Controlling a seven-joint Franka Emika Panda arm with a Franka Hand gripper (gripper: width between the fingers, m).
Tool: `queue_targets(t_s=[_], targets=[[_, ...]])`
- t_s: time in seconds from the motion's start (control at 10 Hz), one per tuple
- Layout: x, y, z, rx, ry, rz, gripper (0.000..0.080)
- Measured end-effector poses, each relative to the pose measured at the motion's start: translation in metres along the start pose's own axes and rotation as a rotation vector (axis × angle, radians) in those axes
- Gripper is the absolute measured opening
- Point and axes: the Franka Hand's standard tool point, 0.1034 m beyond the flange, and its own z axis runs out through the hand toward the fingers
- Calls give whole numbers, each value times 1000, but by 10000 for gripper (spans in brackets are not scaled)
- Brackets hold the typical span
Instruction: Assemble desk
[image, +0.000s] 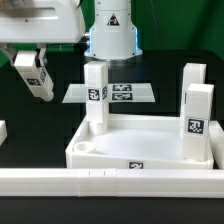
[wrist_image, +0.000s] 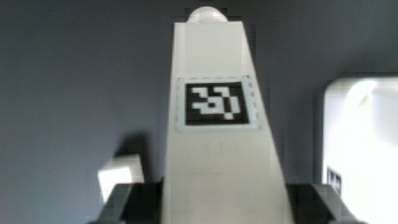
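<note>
Border rail (image: 110, 182) runs across the frame bottom, tabletop (image: 140, 148) right behind it, lower centre. Three legs stand in it: one mid-frame (image: 96, 98), two at right (image: 197, 122). Gripper (image: 36, 80) upper left, clamped on a fourth leg (wrist_image: 217, 130), tilted. Legs look light, rigid, smooth plastic, so could slip; grip flat sides mid-length.

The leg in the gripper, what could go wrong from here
1. The gripper holds the leg tilted, so it may meet a socket skewed and jam.
2. The empty corner socket sits right beside the standing leg; the carried leg could knock it.
3. The wrist view shows the grip near one end, so the leg might pivot.
</note>
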Motion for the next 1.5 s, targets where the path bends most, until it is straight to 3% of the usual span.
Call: queue_targets(t_s=[0.3,0.6,1.0,1.1,1.3,1.4,1.5], targets=[[6,7,1,-39,185,5,290],[40,-32,-22,-14,277,19,290],[42,-36,-21,-15,275,10,290],[48,-52,-25,-5,282,-6,290],[80,-98,-43,21,319,-42,290],[93,-113,-48,20,352,-62,290],[92,-115,-47,21,353,-71,290]])
